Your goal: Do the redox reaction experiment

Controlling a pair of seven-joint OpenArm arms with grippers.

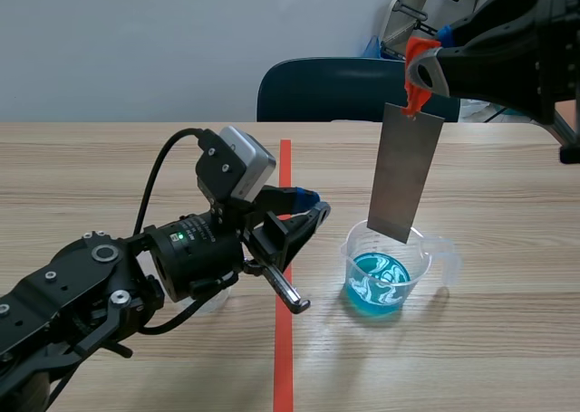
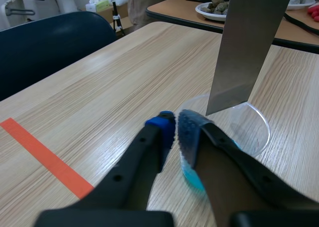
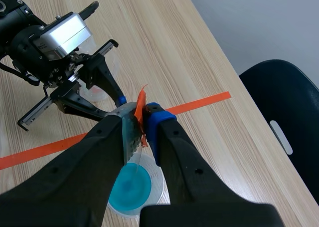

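A grey metal plate hangs upright from an orange tab, its lower edge just inside the rim of a clear beaker holding blue liquid. My right gripper is raised at the far right and shut on the tab; the beaker lies straight below it. My left gripper hovers low, just left of the beaker, shut on nothing. In the left wrist view its blue pads meet right before the beaker and the plate.
An orange-red tape line runs down the table under the left gripper. A small clear container sits partly hidden under the left arm. A dark blue chair stands behind the table's far edge.
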